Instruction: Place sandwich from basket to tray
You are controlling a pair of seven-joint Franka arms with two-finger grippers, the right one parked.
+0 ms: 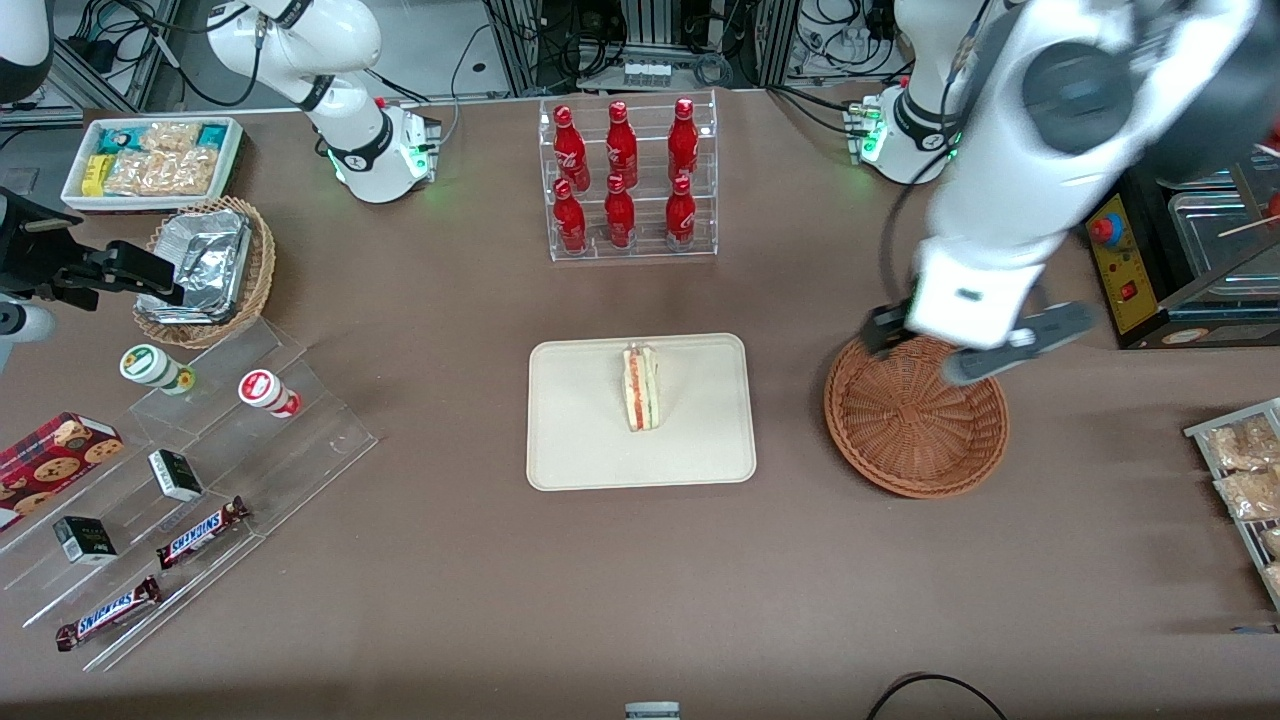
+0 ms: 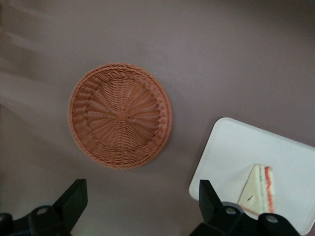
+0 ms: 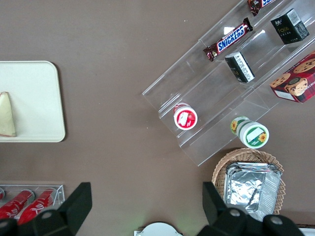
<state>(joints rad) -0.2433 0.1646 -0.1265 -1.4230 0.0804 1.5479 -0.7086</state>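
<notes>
Covering the table (image 1: 420,600), brown cloth; claw (image 1: 975,340) spread above basket (image 1: 915,425).

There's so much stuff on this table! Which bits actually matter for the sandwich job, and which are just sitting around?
Part of the job:
sandwich, lying on the tray
basket, nothing in it
gripper, open, high above the basket

Just lying about:
red bottles in their rack
Snickers bars
foil containers

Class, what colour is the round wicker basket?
Reddish-brown; the round wicker basket shows best in the left wrist view.
</notes>
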